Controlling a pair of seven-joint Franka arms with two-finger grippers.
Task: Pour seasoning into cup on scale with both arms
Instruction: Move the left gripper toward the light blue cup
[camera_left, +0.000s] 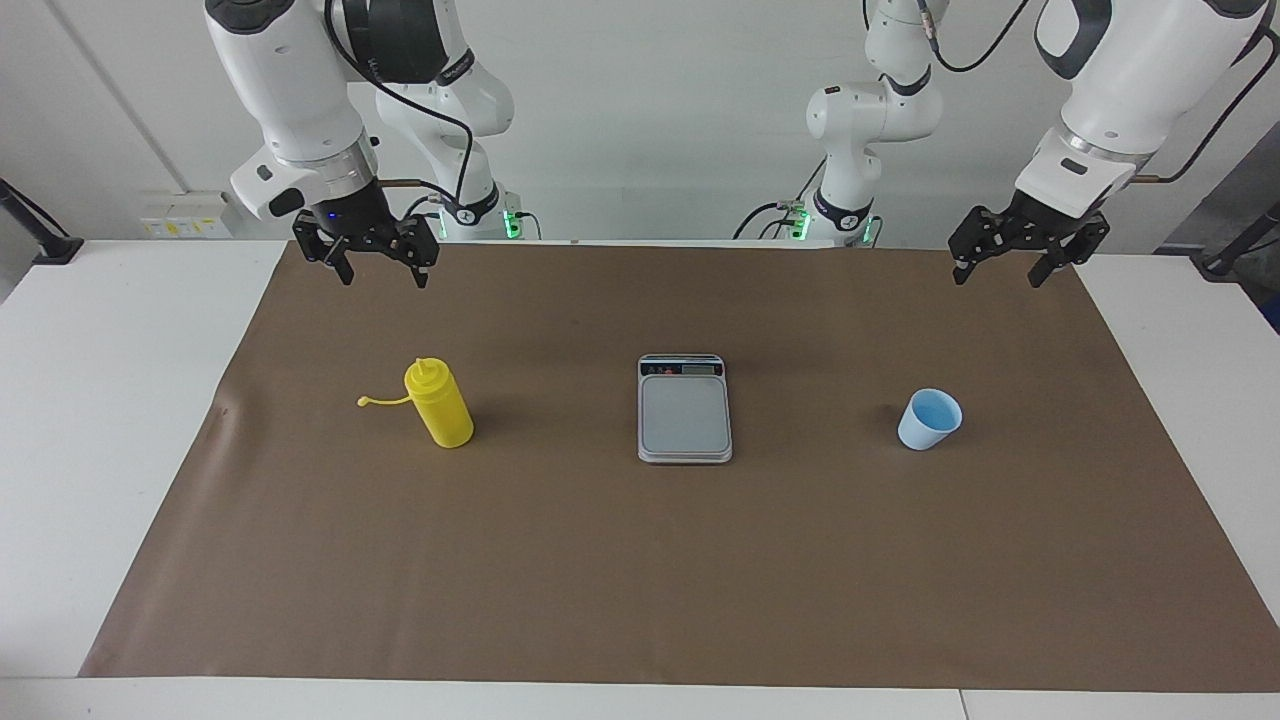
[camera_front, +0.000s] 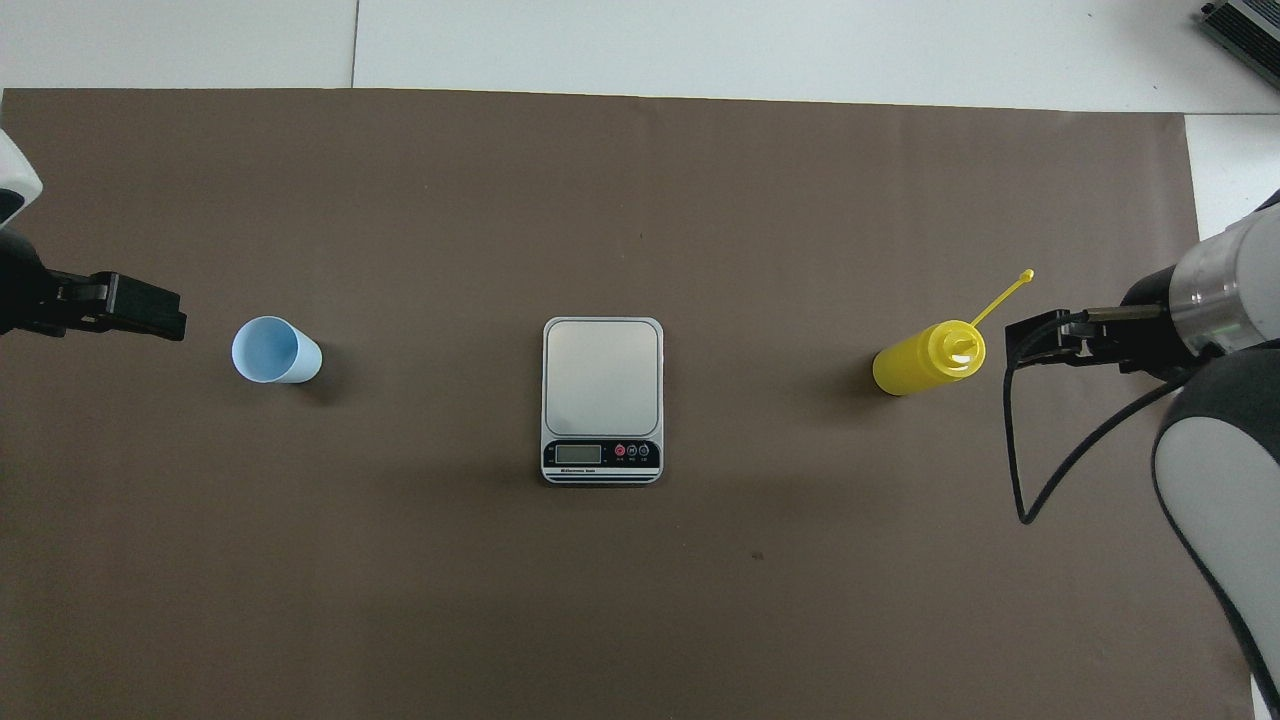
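Note:
The yellow seasoning bottle (camera_left: 440, 405) (camera_front: 925, 360) stands upright on the brown mat toward the right arm's end, its cap strap sticking out sideways. The silver scale (camera_left: 685, 410) (camera_front: 602, 390) lies flat at the mat's middle, its plate bare and its display edge toward the robots. The light-blue cup (camera_left: 929, 420) (camera_front: 275, 350) stands upright on the mat toward the left arm's end, apart from the scale. My right gripper (camera_left: 384, 279) (camera_front: 1020, 340) hangs open and empty over the mat toward the right arm's end. My left gripper (camera_left: 998, 280) (camera_front: 165, 312) hangs open and empty over the mat toward the left arm's end.
A brown mat (camera_left: 640, 580) covers most of the white table (camera_left: 100, 400). A dark device (camera_front: 1245, 30) sits at the table's corner, away from the robots at the right arm's end. A black cable (camera_front: 1010, 450) loops down from the right wrist.

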